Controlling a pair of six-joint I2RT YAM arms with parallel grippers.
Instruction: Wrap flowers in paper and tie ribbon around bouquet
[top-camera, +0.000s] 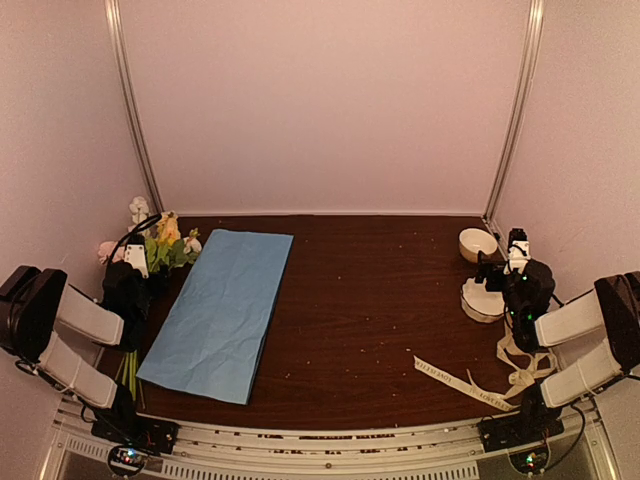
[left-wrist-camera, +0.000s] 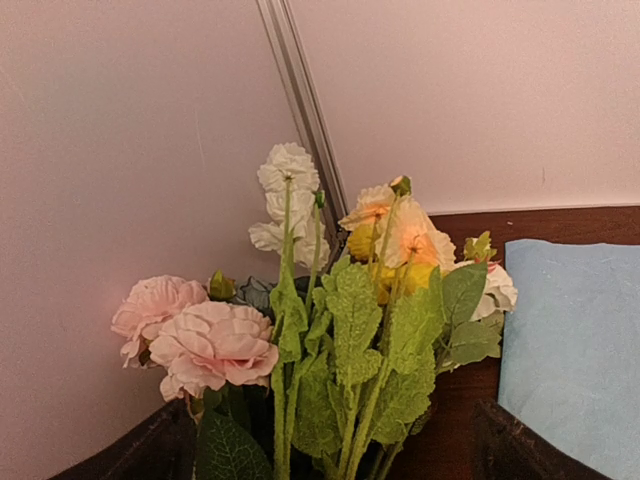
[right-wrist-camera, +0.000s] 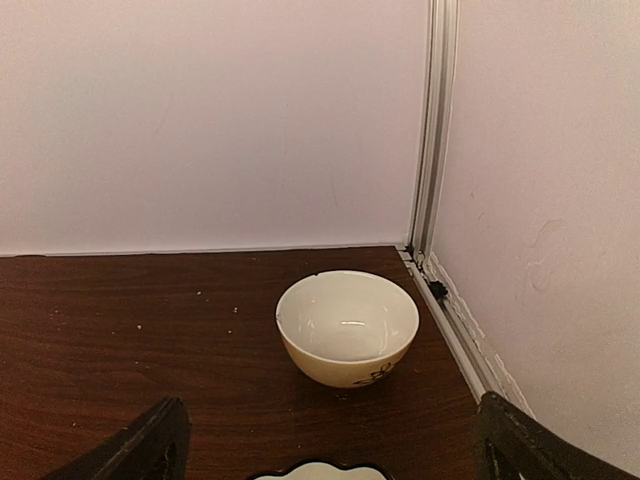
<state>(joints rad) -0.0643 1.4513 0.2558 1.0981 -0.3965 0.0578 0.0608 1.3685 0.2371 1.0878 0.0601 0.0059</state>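
The flowers (top-camera: 165, 243) lie at the table's left edge, with pink, white and yellow blooms and green leaves (left-wrist-camera: 355, 340); their stems (top-camera: 128, 370) run back toward the near edge. My left gripper (top-camera: 135, 270) stands open above the stems (left-wrist-camera: 335, 455), its dark fingers (left-wrist-camera: 150, 450) on either side with a gap to the greenery. The paper (top-camera: 220, 312) lies flat, light blue face up, just right of the flowers (left-wrist-camera: 575, 340). The ribbon (top-camera: 468, 385) lies loose at the near right. My right gripper (top-camera: 505, 268) is open and empty (right-wrist-camera: 330, 450).
A cream bowl (right-wrist-camera: 347, 325) stands in the far right corner (top-camera: 478, 243). A white scalloped dish (top-camera: 483, 300) sits just below my right gripper, its rim (right-wrist-camera: 315, 470) showing at the bottom of the right wrist view. Walls with metal rails (right-wrist-camera: 432, 130) close in the table.
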